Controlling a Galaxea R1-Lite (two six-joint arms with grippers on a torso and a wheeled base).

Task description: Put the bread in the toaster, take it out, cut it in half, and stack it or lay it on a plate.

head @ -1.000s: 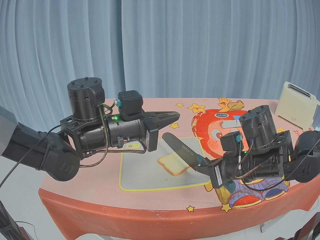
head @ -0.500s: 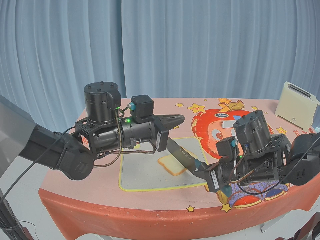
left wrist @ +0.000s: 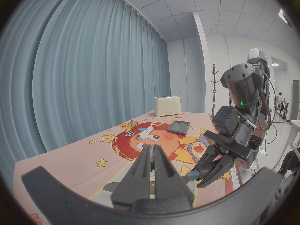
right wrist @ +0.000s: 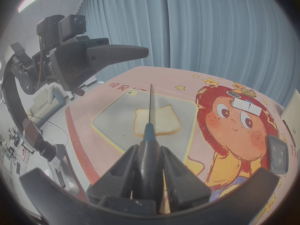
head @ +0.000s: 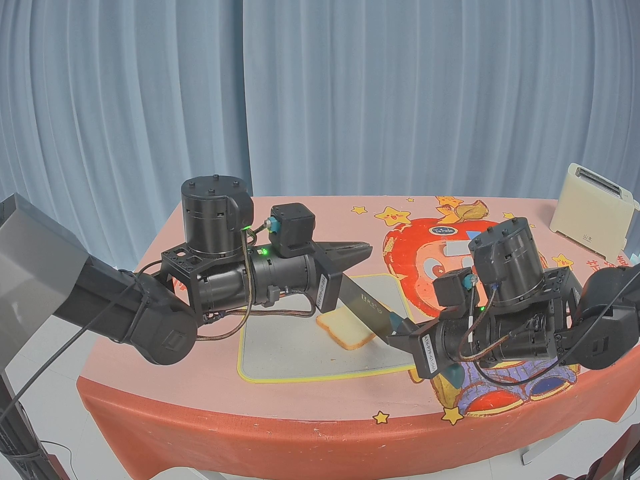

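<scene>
Cutting step: right claw (head: 405, 331) grips the knife (head: 363, 305) over the bread (head: 343, 333), which lies on the cutting board (head: 280, 348) at lower centre, left claw (head: 347, 253) closed and empty above; next move is likely pressing the blade down through the slice's middle.

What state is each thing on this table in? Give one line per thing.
bread: whole, uncut, flat on the cutting board.
knife: gripped by its handle, blade over the bread.
toaster: upright, no bread sticking out.
dark tray: empty.
left tool: shut, holding nothing.
right tool: shut on the knife.
</scene>
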